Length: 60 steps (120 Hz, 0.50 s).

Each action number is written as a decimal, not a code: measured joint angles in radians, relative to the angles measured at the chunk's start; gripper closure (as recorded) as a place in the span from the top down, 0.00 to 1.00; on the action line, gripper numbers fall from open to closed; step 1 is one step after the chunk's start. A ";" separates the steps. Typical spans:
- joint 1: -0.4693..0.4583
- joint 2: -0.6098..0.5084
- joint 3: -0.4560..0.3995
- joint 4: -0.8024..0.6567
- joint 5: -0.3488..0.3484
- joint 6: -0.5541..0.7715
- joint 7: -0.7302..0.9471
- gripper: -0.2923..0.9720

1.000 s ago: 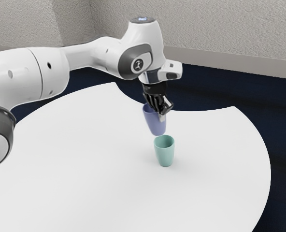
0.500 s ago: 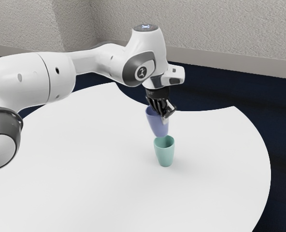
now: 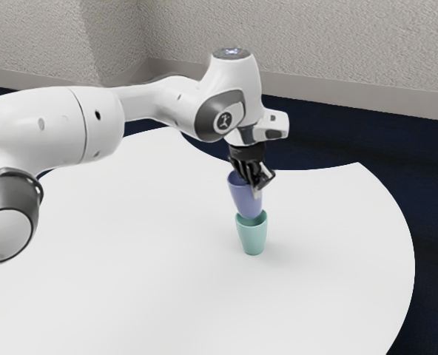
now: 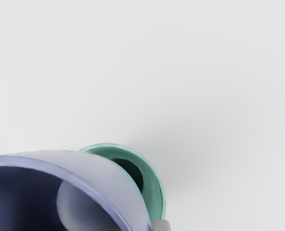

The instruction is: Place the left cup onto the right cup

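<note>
Lavender-blue and smooth, the handleless cup (image 3: pixel 243 197) hangs just right of the middle of the exterior view, tapering toward its base and tilted a little, its open mouth leaning toward the exterior view's left. Its wall is pale outside and a deeper blue inside, as the wrist view shows (image 4: pixel 101 169). Its base meets the rim of the teal-green cup (image 3: pixel 251 237), which stands upright on the table directly beneath it. Whether the base is already dipping into that mouth or only touching the rim is hard to tell from this angle. From the hand's camera, the teal-green cup (image 4: pixel 156 182) peeps out from behind the lavender wall, part of its dark hollow uncovered. The black gripper (image 3: pixel 258 180) pinches the lavender cup's rim on the side toward the exterior view's right, its jaws closed on the wall. The white arm (image 3: pixel 93 129) reaches in from the left of the frame over the round white table (image 3: pixel 130 266).
</note>
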 joint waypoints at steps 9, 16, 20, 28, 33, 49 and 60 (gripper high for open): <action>-0.002 0.003 0.000 0.000 0.000 0.004 -0.001 0.15; -0.002 0.006 0.000 0.000 0.000 0.007 -0.002 0.15; -0.002 0.007 0.000 0.000 0.000 0.008 -0.002 0.15; -0.002 0.009 0.001 0.000 0.000 0.010 -0.003 0.15; -0.002 0.011 0.000 0.000 0.000 0.011 -0.004 0.15; -0.002 0.014 0.000 -0.001 0.001 0.013 -0.005 0.15; -0.002 0.014 0.000 -0.001 0.001 0.014 -0.006 0.15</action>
